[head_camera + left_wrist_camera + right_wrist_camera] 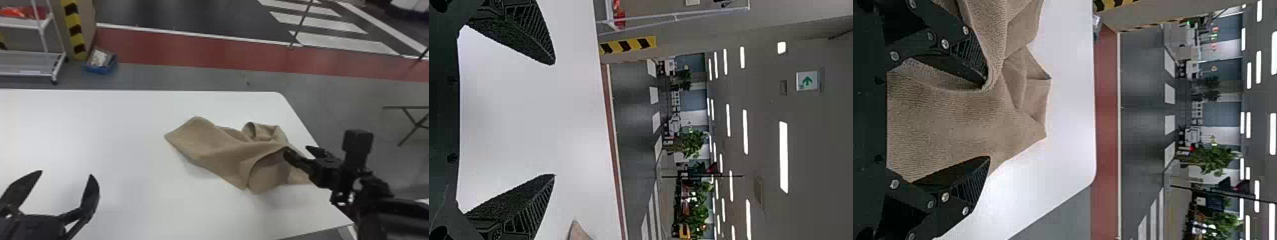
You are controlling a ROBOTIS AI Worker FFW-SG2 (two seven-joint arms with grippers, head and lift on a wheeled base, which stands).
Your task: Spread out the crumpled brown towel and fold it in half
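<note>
The crumpled brown towel (220, 143) lies on the right part of the white table, its right end bunched with a curled fold. At that end is my right gripper (301, 153), one finger against the towel's raised edge. In the right wrist view my right gripper (988, 122) stands open, with the towel (953, 120) spread below and between its fingers. My left gripper (65, 175) is open over the table's near left, well apart from the towel. The left wrist view has the left gripper (554, 120) with nothing between its fingers, and a towel corner (578, 232) farther off.
The white table (127, 111) has its right edge just beyond the towel, under the right arm. On the floor behind stand a white rack (48, 38) at the left and a blue bin (100, 67).
</note>
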